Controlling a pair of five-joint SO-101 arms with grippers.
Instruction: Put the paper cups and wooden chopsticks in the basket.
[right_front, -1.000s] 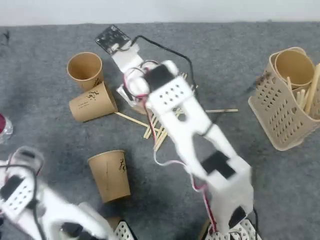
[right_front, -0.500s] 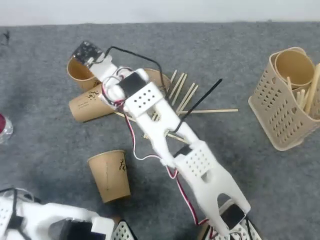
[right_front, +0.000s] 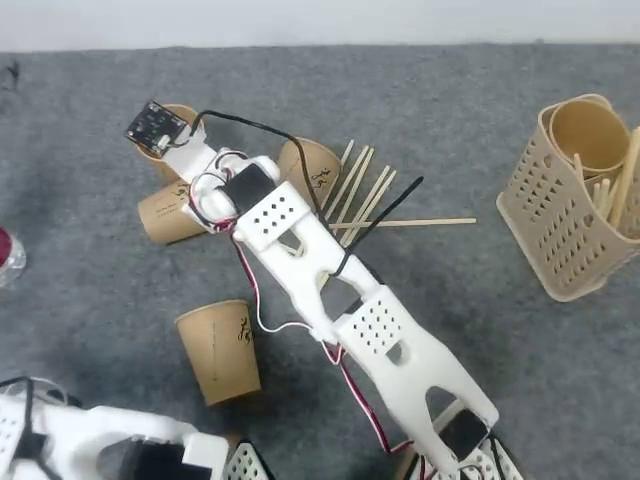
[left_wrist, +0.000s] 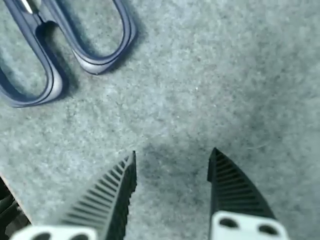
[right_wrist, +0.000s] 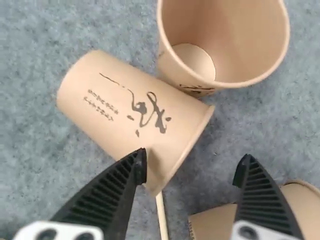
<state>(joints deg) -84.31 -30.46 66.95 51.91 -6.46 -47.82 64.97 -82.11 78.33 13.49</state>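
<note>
My right gripper (right_wrist: 194, 157) is open, just above a paper cup lying on its side (right_wrist: 130, 115), its fingers astride that cup's rim end. An upright paper cup (right_wrist: 220, 40) touches the lying one. A third cup (right_wrist: 295, 197) lies close by, and a chopstick (right_wrist: 161, 215) runs under the gripper. From above, the right arm (right_front: 300, 240) stretches to these cups (right_front: 165, 212). Loose wooden chopsticks (right_front: 362, 195) lie fanned in the middle, and another cup (right_front: 218, 350) sits nearer the front. The basket (right_front: 560, 215) holds a cup (right_front: 590, 130) and chopsticks. My left gripper (left_wrist: 173, 155) is open over bare carpet.
Dark scissor handles (left_wrist: 60, 45) lie on the carpet near my left gripper. The left arm (right_front: 100, 440) sits low at the front left corner. A red-topped object (right_front: 8, 255) stands at the left edge. Grey carpet lies open between the chopsticks and the basket.
The right arm has shifted a little left, towards the two cups at the back left. The left arm has drawn back into the front left corner.
</note>
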